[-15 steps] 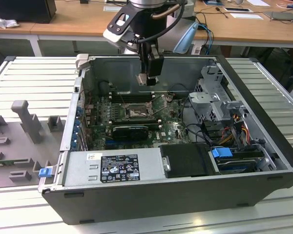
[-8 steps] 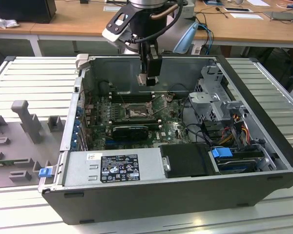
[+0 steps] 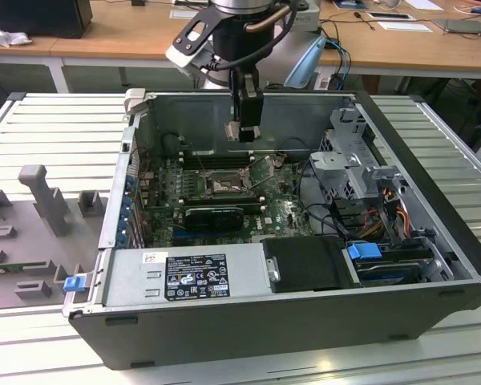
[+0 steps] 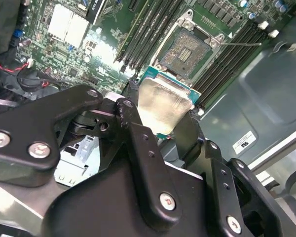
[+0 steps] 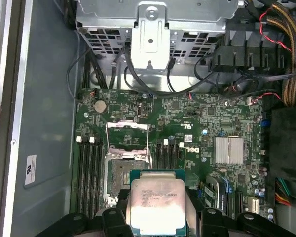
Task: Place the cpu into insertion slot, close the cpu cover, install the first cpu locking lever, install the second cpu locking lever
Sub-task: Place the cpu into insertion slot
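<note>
My gripper (image 3: pixel 243 128) hangs inside the open computer case, above the green motherboard (image 3: pixel 276 210), and is shut on the cpu. The cpu (image 5: pixel 157 203) is a pale silver square held flat between the black fingers (image 4: pixel 138 138); it also shows in the second wrist view as the cpu (image 4: pixel 164 104). The insertion slot (image 5: pixel 119 174) is a dark square socket with a metal rim, uncovered, just beside and below the held chip; it appears as the slot (image 4: pixel 187 49) and the slot (image 3: pixel 224 184). The cpu cover (image 5: pixel 127 127) stands swung open at the socket's far side. A thin lever wire (image 4: pixel 239 43) sticks out beside the socket.
Long black memory slots (image 5: pixel 89 173) flank the socket. A black card (image 3: pixel 212 215) lies across the board. A metal drive cage (image 3: pixel 353 160), loose cables (image 3: pixel 389 210) and the power supply (image 3: pixel 200 273) crowd the case. Grey fixtures (image 3: pixel 44 200) stand on the slatted table at the exterior view's left.
</note>
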Robot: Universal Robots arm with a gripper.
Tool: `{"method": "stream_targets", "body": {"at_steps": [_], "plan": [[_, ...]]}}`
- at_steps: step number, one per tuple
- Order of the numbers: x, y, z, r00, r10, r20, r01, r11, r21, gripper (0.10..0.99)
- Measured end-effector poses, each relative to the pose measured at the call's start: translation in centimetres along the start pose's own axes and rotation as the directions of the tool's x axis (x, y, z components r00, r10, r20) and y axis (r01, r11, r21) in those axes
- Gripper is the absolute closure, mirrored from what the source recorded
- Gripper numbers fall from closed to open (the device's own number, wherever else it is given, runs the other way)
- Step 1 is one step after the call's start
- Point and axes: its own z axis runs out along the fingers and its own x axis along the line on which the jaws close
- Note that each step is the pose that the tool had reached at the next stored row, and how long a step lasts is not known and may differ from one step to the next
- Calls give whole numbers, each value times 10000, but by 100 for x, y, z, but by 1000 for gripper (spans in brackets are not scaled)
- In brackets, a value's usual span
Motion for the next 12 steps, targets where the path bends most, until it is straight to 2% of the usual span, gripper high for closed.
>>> {"method": "stream_targets", "body": {"at_steps": [5,8,12], "plan": [[0,-1,4,9978,660,59,-660,9978,-12,557],[0,-7,13,9968,799,69,-799,9968,-17,557],[-2,-14,88,9964,839,74,-839,9965,-17,557]]}}
